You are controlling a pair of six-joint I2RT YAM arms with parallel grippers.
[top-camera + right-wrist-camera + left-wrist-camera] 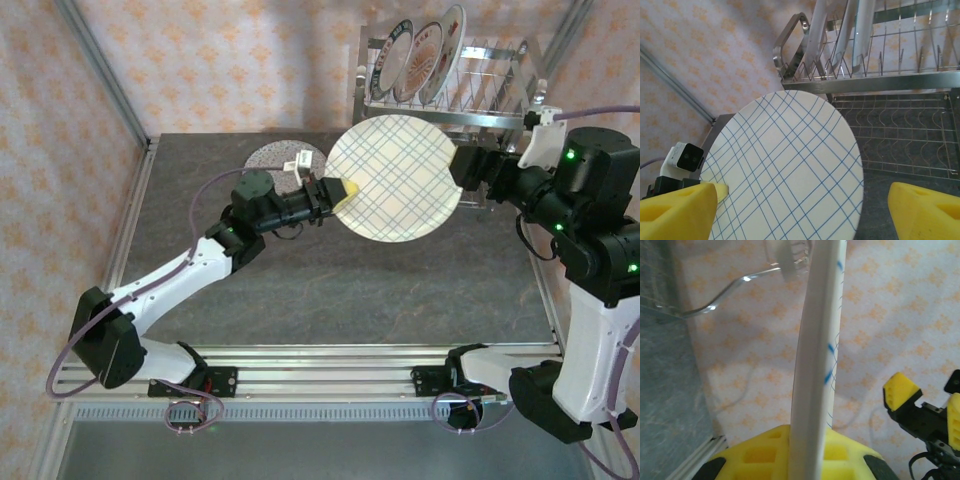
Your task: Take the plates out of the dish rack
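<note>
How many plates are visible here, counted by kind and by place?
plaid-lined plate, held above the table: 1
speckled plate, lying on the table: 1
upright plates in the dish rack: 3
Total: 5

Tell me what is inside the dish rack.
Three plates stand on edge in the dish rack's upper tier, at its left end. The lower tier's visible part shows bare wire; the plaid plate, held by the left gripper, covers the rest.
</note>
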